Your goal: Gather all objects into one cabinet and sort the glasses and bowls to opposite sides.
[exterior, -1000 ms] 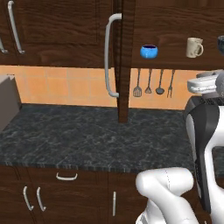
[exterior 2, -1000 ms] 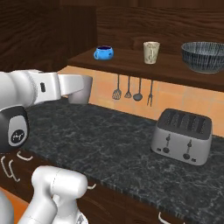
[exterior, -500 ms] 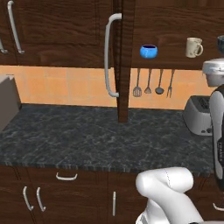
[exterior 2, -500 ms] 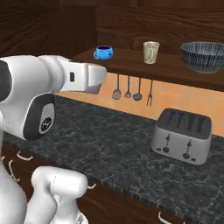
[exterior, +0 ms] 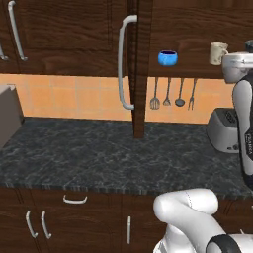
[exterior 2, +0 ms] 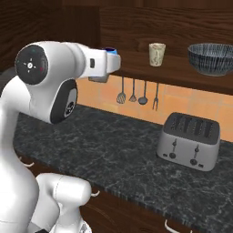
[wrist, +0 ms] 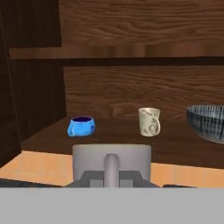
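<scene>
Nearest to me the white arm rises from its base below the dark speckled bench (exterior: pixel 113 158), bends at a big round joint and reaches up towards the wall cabinet. The hand (exterior 2: pixel 101 78) hangs under the arm's last white link, level with the front of the shelf, and it is holding a grey mug; from its own camera the grey fingers (wrist: pixel 111 168) grip the mug's handle low in the middle.

On the bench, off to the right, a silver four-slot toaster (exterior 2: pixel 191 140) stands close to the wall. Behind it the wall is orange tile, and four small utensils (exterior: pixel 172 94) hang in a row just under the shelf.

The cabinet door (exterior: pixel 141 64) stands open, edge-on to me, with its long curved silver handle (exterior: pixel 123 62) facing left. Inside, on the lowest shelf (wrist: pixel 175 146), three things stand in a row, well apart from one another. The blue mug (wrist: pixel 81 126) is at the left end, near the side wall. The cream mug (wrist: pixel 149 121) is in the middle, upright, with a faint print on it. The wide dark ribbed bowl (exterior 2: pixel 211 58) sits at the right.
</scene>
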Robot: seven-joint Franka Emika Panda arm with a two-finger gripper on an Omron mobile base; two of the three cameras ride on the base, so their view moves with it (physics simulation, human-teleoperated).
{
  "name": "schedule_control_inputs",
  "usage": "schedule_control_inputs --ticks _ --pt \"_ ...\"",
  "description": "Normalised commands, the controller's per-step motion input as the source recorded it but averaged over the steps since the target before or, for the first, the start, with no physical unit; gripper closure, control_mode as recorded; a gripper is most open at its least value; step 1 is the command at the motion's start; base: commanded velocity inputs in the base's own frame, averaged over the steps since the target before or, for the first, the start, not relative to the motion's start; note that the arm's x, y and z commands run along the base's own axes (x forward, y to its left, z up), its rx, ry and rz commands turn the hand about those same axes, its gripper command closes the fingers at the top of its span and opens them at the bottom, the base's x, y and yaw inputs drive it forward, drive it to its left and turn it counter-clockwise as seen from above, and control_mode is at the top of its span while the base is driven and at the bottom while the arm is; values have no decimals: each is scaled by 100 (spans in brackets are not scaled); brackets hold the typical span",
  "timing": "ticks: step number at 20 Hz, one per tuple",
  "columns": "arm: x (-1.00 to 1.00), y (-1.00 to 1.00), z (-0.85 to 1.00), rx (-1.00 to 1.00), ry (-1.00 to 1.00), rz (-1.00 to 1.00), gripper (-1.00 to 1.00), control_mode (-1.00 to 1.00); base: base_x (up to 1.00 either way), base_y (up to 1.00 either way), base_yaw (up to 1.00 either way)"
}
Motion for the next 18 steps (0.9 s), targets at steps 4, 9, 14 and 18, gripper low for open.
schedule_control_inputs --ticks 4,9,14,18 --pt "25 9 -12 -15 -41 -3 100 -100 0 0 0" --pt "13 7 14 0 -11 0 100 -100 0 0 0" --pt "14 14 5 4 8 1 100 -100 0 0 0" --pt "21 4 1 5 18 1 100 -100 0 0 0"
